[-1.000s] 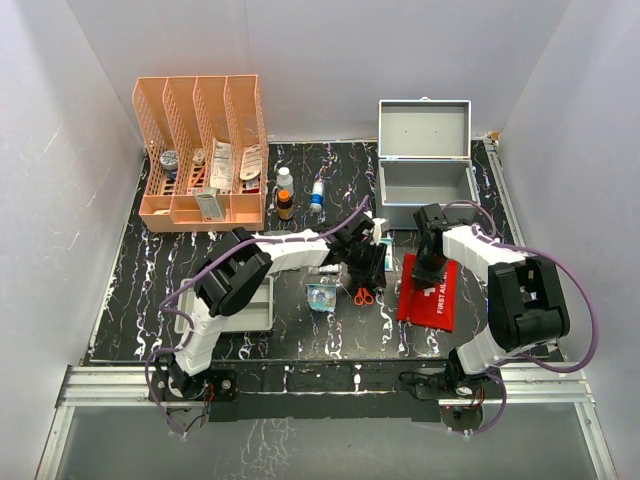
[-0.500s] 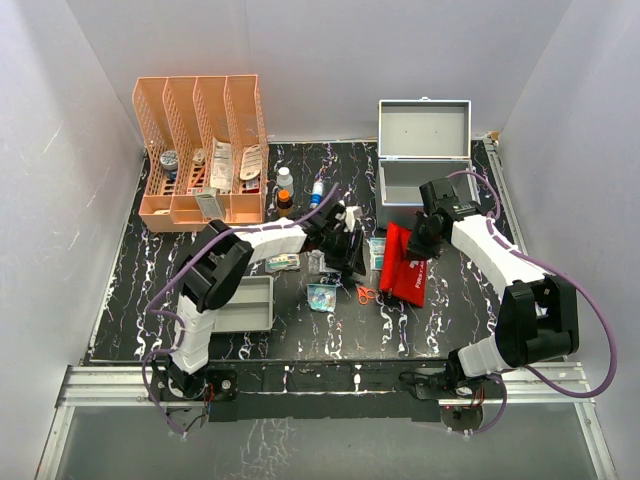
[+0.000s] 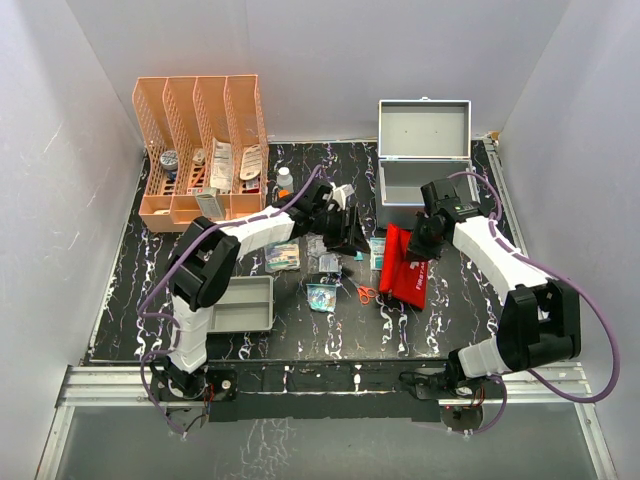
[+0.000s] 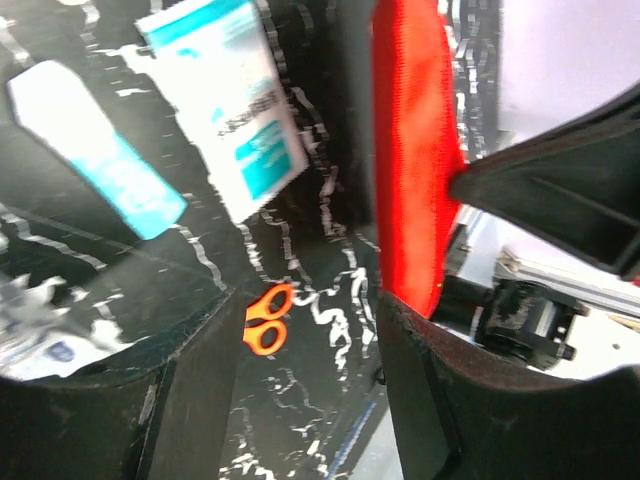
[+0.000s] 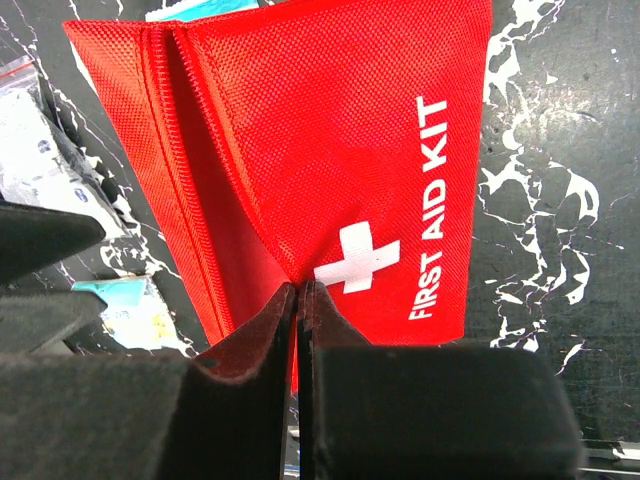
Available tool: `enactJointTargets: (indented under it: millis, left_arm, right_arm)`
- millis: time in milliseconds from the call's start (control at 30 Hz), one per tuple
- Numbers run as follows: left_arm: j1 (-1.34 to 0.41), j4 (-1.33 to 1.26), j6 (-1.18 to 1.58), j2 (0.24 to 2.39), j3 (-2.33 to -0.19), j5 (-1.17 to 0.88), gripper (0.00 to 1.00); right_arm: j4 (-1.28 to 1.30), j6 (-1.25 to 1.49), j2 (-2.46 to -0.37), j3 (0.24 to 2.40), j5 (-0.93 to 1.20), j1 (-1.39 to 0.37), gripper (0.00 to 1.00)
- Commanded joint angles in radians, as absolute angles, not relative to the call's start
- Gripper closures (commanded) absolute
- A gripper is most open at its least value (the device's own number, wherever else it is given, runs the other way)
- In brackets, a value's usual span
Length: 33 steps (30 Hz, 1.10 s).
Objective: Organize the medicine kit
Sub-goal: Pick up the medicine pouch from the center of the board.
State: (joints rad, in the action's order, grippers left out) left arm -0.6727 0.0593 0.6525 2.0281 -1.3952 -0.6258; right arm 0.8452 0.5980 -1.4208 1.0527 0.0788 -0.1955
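Observation:
The red first aid kit pouch (image 3: 404, 272) is tilted up on its edge near the middle right of the table. My right gripper (image 3: 424, 246) is shut on its upper edge; in the right wrist view the fingers (image 5: 300, 290) pinch the red fabric (image 5: 330, 150) beside the white cross. My left gripper (image 3: 352, 238) is open and empty, just left of the pouch, above the table. In the left wrist view (image 4: 310, 400) it frames the orange scissors (image 4: 268, 318), with the pouch (image 4: 412, 170) by its right finger.
An open grey metal case (image 3: 425, 180) stands at the back right. An orange file organizer (image 3: 203, 150) with supplies stands at the back left. A grey tray (image 3: 240, 305) lies front left. Small bottles (image 3: 284, 188), packets (image 3: 283, 258), a white-teal packet (image 4: 235, 110) and scissors (image 3: 363, 293) lie mid-table.
My right gripper has lifted the flat-lying pouch onto its edge and moved it left and back. My left gripper has drawn back and left, away from the scissors.

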Motion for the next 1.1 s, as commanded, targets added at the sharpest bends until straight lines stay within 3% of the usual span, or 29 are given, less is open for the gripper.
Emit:
enactJointTargets:
  millis: [0, 367, 1067]
  left_arm:
    - [-0.696, 0.001, 0.771, 1.977, -1.46, -0.739, 0.47]
    - [-0.732, -0.093, 0.85, 2.02, -1.467, -0.815, 0.45]
    - [-0.782, -0.111, 0.856, 2.143, -1.574, -0.77, 0.45]
  right_arm:
    - [0.815, 0.604, -1.374, 1.063, 0.079, -0.199, 1.0]
    - [0.811, 0.605, -1.361, 1.071, 0.08, -0.199, 1.0]
    - [0.814, 0.609, -1.344, 1.095, 0.092, -0.199, 1.0]
